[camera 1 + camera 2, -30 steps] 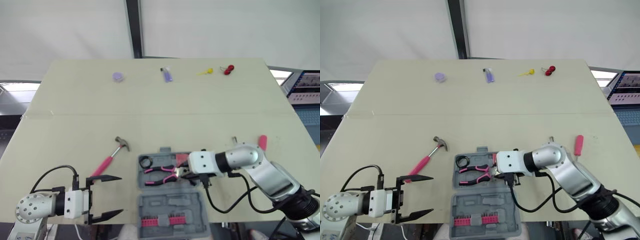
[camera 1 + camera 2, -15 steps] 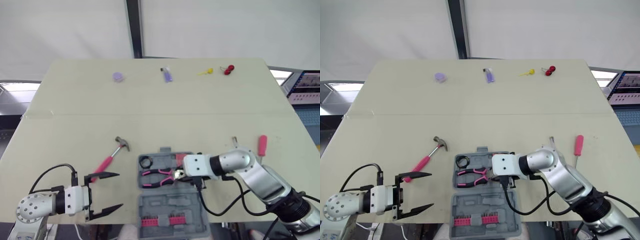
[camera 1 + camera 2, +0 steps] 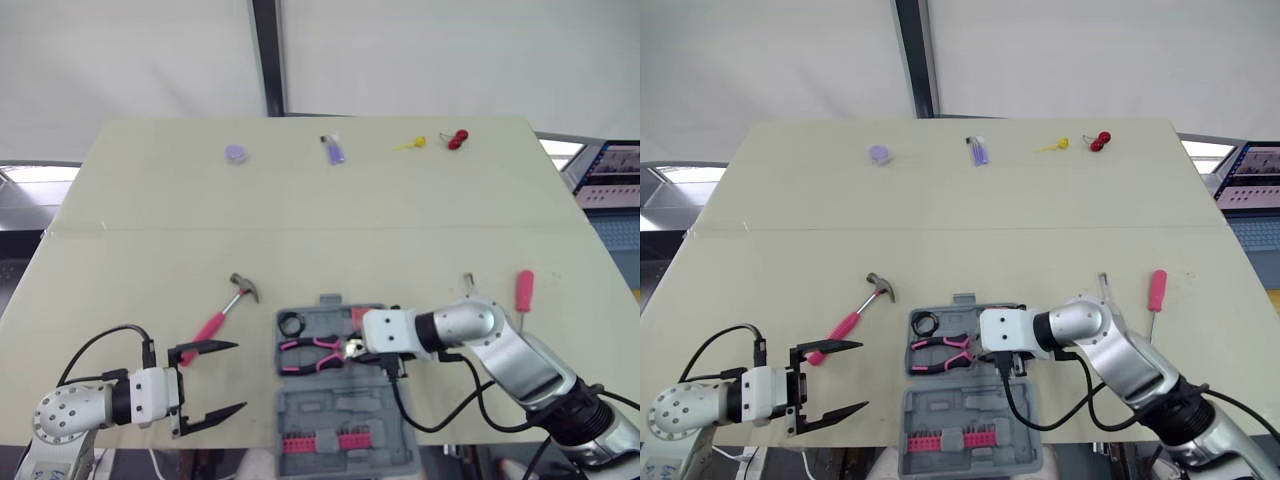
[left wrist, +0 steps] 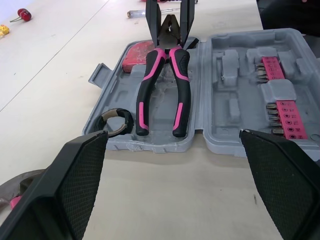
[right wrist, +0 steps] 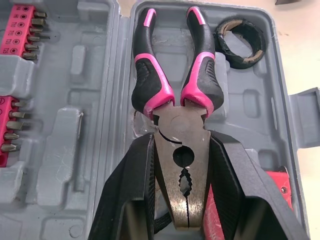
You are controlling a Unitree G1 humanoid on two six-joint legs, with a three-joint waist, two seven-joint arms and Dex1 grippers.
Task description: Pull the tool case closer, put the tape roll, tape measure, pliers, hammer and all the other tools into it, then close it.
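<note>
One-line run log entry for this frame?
right gripper: shut on pliers in tool case | left gripper: open | hammer, screwdriver: outside it

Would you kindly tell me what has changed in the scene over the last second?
The right gripper, shut on the head of the pliers, has moved toward the robot's left. It has carried the pliers further into the tool case, where their handles now lie. The left gripper stays open and has barely shifted. The hammer and screwdriver lie where they were on the table.
</note>
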